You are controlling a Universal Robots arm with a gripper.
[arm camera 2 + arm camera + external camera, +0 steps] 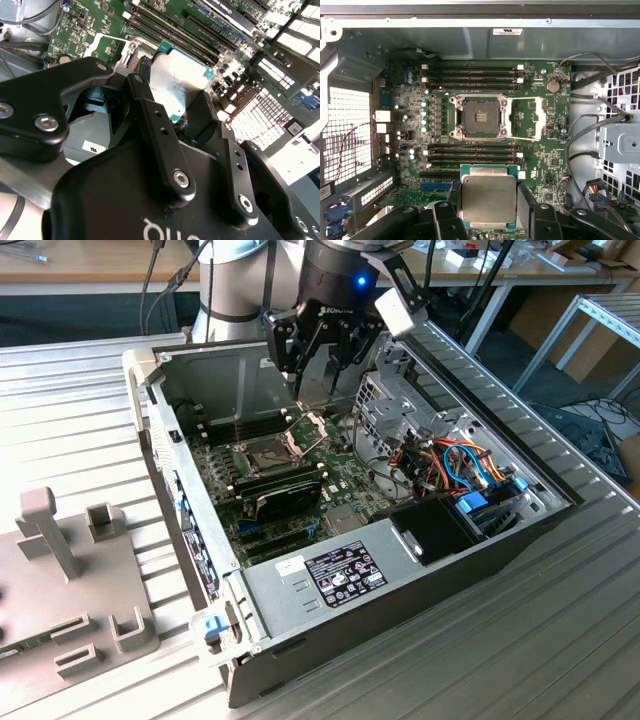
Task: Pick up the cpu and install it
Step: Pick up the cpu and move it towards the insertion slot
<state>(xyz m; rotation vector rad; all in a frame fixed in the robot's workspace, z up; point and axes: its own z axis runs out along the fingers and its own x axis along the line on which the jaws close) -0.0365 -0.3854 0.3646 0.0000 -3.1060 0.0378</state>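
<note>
The gripper hangs over the open computer case at about 12 o'clock in the exterior view, and the socket lies towards 7 o'clock from it on the motherboard. Its 2 fingers are pressed in on opposite edges of the cpu, pinching the chip with its dull metal top facing the first wrist camera. The chip is held clear of the board, so I judge that the pick is done and the carry to the socket is the step in hand.

In the first wrist view the socket stands bare, with its load frame swung open beside it. The cpu is not over it: 1 bank of memory slots lies between them. Seating it would call for centring the chip over the socket, squaring its edges to the socket walls, keeping it level and lowering it gently, since the contacts look delicate.

The first wrist view gives the plan of the board, which the exterior view offers only at a slant. The second wrist view shows the cpu from behind the knuckles, tilted against the board. The exterior view alone shows the power supply at 5 o'clock and the cable bundle at 3 o'clock
</note>
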